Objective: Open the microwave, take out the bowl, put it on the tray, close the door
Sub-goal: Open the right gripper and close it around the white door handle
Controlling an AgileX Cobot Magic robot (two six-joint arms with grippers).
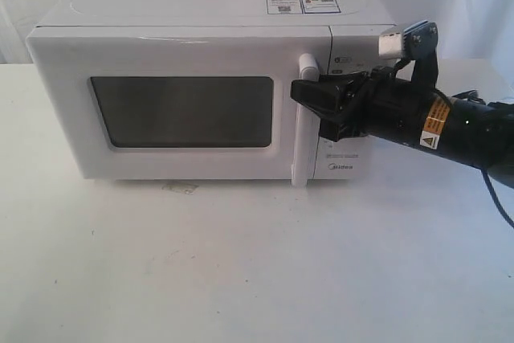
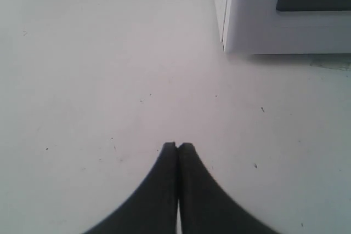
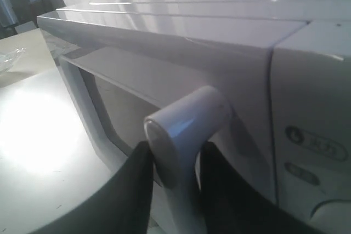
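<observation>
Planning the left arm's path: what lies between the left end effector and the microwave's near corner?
Only bare white table lies between the shut left end effector and the microwave. The left wrist view shows this.

On the microwave (image 1: 193,54), the control panel (image 1: 344,169) reads "Midea". Stickers (image 1: 303,2) on its top carry print too small to read. An orange label (image 1: 434,128) on the arm (image 1: 474,132) shows, seemingly, a warning triangle.
</observation>
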